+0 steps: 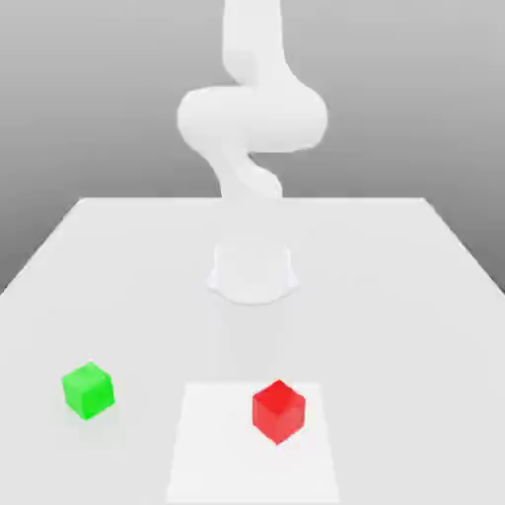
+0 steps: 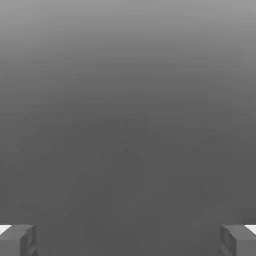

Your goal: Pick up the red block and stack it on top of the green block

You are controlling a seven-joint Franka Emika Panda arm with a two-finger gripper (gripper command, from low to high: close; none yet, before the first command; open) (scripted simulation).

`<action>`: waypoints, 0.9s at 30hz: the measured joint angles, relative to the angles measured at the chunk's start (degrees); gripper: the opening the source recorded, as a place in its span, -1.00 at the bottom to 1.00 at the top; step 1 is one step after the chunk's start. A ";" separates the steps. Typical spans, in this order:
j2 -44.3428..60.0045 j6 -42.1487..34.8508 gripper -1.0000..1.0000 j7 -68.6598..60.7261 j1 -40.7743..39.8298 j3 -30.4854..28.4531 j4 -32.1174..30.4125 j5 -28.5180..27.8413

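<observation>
On the table [image 1: 414,296], red block [image 1: 278,410] sits apart from green block [image 1: 89,390].

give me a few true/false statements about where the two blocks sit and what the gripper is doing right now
1. The red block rests on a lighter square patch of the table. True.
2. The green block is stacked on the red block. False: the two sit apart on the table, the green one toward the exterior view's left.
3. The gripper holds the red block. False: in the hand view its fingers stand far apart with nothing between them.
4. The green block lies off the lighter patch. True.
5. The red block is lifted off the table. False: it sits on the surface.
</observation>
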 joint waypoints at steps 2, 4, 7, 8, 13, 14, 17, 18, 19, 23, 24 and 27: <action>4.54 2.70 0.00 4.54 -1.29 1.68 -2.64 0.87; 8.94 5.33 0.00 9.17 -2.35 3.25 -5.19 1.45; 15.25 9.13 0.00 16.03 -3.82 5.60 -8.89 1.99; 17.32 10.38 0.00 18.33 -4.30 6.38 -10.11 2.10; 27.70 16.62 0.00 30.40 -6.32 9.89 -16.19 1.78; 29.79 17.86 0.00 32.98 -6.63 10.46 -17.40 1.50; 36.11 21.60 0.00 41.01 -7.10 11.53 -21.05 0.21; 38.23 22.85 0.00 43.78 -7.02 11.65 -22.26 -0.35; 40.34 24.18 0.00 46.27 -6.96 11.60 -23.23 -1.06; 48.78 30.78 0.00 51.97 -5.27 8.83 -23.18 -6.33; 50.86 32.51 0.00 52.98 -4.26 7.53 -22.89 -7.60; 54.74 35.79 -1.00 54.67 -2.12 4.87 -22.31 -9.81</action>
